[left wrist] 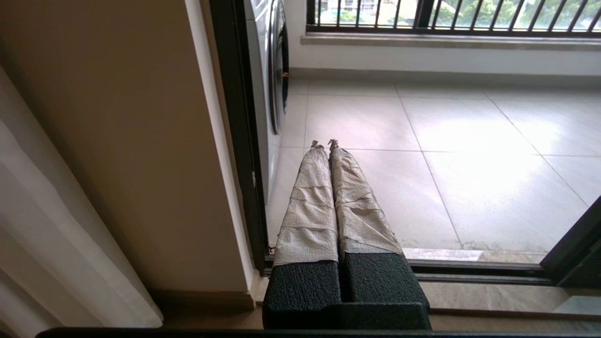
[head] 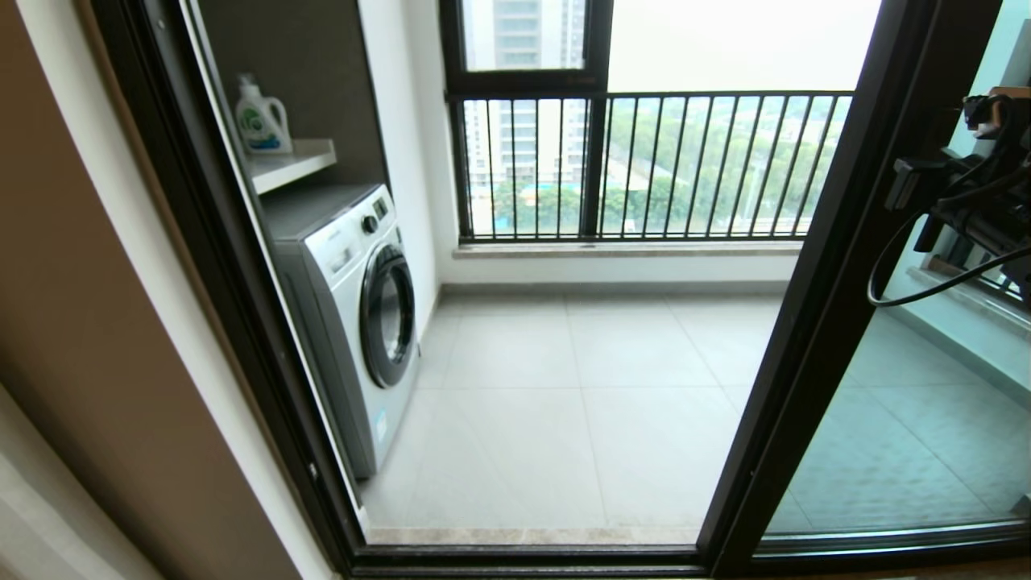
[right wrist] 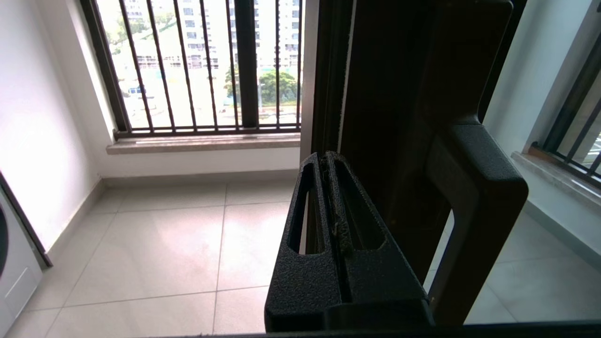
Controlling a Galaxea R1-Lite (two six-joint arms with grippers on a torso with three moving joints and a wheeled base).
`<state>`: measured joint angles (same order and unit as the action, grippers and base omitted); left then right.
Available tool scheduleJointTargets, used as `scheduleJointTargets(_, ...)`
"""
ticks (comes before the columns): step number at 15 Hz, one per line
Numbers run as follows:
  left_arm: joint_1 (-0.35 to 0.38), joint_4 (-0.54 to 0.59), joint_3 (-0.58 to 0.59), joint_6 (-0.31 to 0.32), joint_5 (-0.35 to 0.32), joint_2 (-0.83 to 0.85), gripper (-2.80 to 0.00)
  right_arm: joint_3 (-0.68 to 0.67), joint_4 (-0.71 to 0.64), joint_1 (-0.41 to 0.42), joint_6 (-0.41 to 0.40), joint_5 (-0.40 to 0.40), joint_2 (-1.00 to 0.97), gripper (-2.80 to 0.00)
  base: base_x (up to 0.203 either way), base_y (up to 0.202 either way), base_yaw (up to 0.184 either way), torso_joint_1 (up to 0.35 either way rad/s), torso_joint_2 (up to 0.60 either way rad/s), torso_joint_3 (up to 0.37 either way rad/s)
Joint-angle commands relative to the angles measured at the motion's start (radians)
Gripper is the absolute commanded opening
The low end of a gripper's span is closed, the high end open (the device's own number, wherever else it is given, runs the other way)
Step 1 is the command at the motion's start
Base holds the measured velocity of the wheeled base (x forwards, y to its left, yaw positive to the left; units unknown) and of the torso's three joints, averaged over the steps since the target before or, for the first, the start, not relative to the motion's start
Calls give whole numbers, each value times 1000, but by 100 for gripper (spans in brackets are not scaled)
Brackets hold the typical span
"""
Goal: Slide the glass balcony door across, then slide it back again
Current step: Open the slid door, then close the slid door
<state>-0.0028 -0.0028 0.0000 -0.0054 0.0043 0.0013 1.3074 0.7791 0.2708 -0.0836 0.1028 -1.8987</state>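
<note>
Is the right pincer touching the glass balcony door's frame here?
Cannot tell. The right wrist view shows the shut right pincer overlapping the glass balcony door upright beside its handle, but no view shows contact or gap plainly.

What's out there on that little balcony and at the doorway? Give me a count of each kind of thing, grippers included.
White front-loading washing machine: 1
White detergent bottle with a green label, on the shelf above: 1
Dark-framed glass balcony door, slid partly open: 1
Black-framed windows with vertical railing bars: 2
Grippers: 2, the left gripper and the right gripper, both shut
Total: 7
</note>
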Motion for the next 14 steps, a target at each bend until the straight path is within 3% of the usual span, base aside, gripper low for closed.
scheduleJointTargets(1,0,0,0,-1,0,1,-280,3,3,-13,-1,1,18,-280,0,0,0,0,0,0)
scheduleJointTargets(6,0,0,0,-1,0,0,-280,35,3,47,1,1,71,-280,0,0,0,0,0,0)
scheduleJointTargets(11,0,0,0,-1,0,0,-280,46,2,208,37,15,83,-280,0,0,0,0,0,0)
scheduleJointTargets(14,0,0,0,-1,0,0,-280,47,0,315,61,65,42,-280,0,0,0,0,0,0)
